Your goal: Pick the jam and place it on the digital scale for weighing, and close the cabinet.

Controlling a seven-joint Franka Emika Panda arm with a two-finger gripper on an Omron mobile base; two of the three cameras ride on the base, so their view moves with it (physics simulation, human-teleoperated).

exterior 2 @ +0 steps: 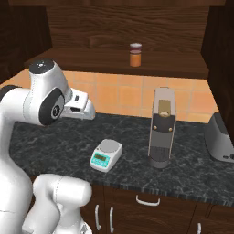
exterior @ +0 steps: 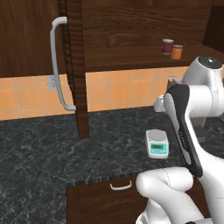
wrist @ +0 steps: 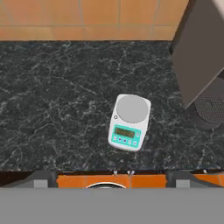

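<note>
A dark marbled stone counter [exterior: 39, 153] runs beneath an orange tiled backsplash [exterior 2: 123, 93] that carries a pale wall socket [exterior: 52, 82]. Dark brown wooden drawers [exterior: 105, 201] with small curved grey handles [exterior 2: 147, 200] sit below the counter edge.

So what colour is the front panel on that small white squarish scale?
Teal, on the small white squarish scale; clearest in the hand view.

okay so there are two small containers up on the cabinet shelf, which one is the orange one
The jam, the orange jar with a dark lid, standing on the right in the left base view. Beside it, the cup is dark red with a pale rim.
</note>
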